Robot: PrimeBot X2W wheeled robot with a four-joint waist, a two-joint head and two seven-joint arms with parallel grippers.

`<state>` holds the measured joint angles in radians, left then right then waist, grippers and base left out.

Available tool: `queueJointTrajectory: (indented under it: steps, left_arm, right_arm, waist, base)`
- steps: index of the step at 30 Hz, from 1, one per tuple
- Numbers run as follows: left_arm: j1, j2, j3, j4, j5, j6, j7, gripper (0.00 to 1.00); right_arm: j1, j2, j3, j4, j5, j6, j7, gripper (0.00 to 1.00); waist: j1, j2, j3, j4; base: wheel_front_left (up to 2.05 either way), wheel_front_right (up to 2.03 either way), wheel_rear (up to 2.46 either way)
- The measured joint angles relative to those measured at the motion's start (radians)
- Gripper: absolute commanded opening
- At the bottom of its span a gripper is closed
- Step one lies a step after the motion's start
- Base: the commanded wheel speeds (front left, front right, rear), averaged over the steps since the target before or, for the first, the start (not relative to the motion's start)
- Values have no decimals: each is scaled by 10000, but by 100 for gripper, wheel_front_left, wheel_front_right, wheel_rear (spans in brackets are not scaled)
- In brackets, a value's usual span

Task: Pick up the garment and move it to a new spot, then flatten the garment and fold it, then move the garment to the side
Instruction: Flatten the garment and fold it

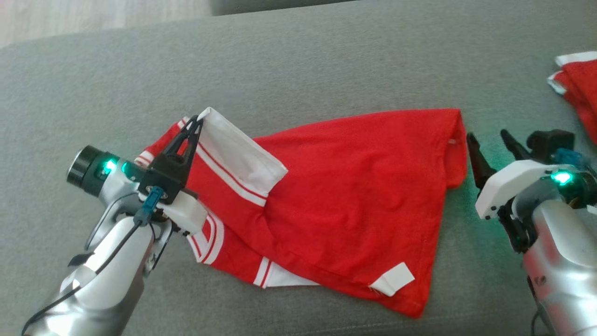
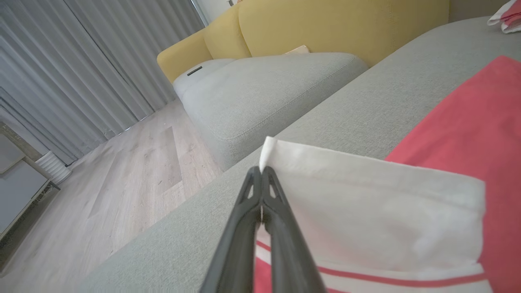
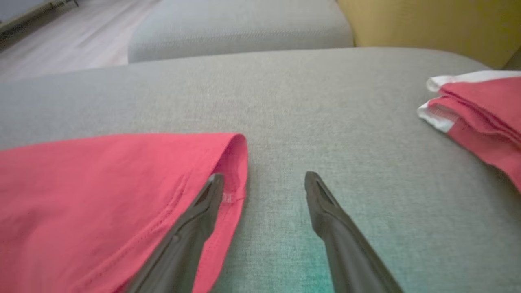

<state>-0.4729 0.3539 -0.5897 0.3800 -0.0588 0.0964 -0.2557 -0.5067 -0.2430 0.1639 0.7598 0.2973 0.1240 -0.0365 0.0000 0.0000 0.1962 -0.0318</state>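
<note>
The garment (image 1: 354,186) is a red shirt with white, red-striped sleeve ends, spread over the grey sofa seat (image 1: 298,70). My left gripper (image 1: 198,120) is shut on the corner of a white sleeve end at the shirt's left side; in the left wrist view the closed fingers (image 2: 260,211) pinch that white cloth (image 2: 366,203). My right gripper (image 1: 487,135) stands open just off the shirt's right edge. In the right wrist view its left finger (image 3: 203,211) lies over the red hem (image 3: 232,162), the right finger (image 3: 325,207) over bare sofa.
A second folded red and white garment (image 1: 578,88) lies at the right edge of the seat, also seen as a stack (image 3: 480,110) in the right wrist view. A yellow sofa back (image 2: 325,24), another grey cushion (image 2: 264,89) and wooden floor (image 2: 134,175) lie beyond.
</note>
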Motion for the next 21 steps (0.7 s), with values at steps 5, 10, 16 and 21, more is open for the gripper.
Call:
queueJointTrajectory:
  steps: [5, 10, 16, 21]
  left_arm:
    - [-16, -12, -67, -44, -29, 0, 0, 0]
    - [-19, -8, -67, -86, -59, -4, 0, 0]
    - [-134, 63, 61, -345, -61, 6, 0, 0]
    - [-306, 263, 299, -861, -86, 104, -2, 0]
  right_arm:
    - [-391, -167, 541, 1294, 142, 0, 460, 100]
    - [-608, -199, 1181, 1887, 437, 0, 337, 97]
    - [-1272, -253, 1996, 2406, 738, 0, -44, 0]
    - [-2150, -880, 1674, 2926, 408, 0, -1582, 0]
  waist:
    - [0, 0, 104, 302]
    - [0, 0, 111, 422]
    - [0, 0, 199, 505]
    - [0, 0, 293, 570]
  base:
    - [0, 0, 0]
    - [0, 0, 0]
    - [0, 0, 0]
    - [0, 0, 0]
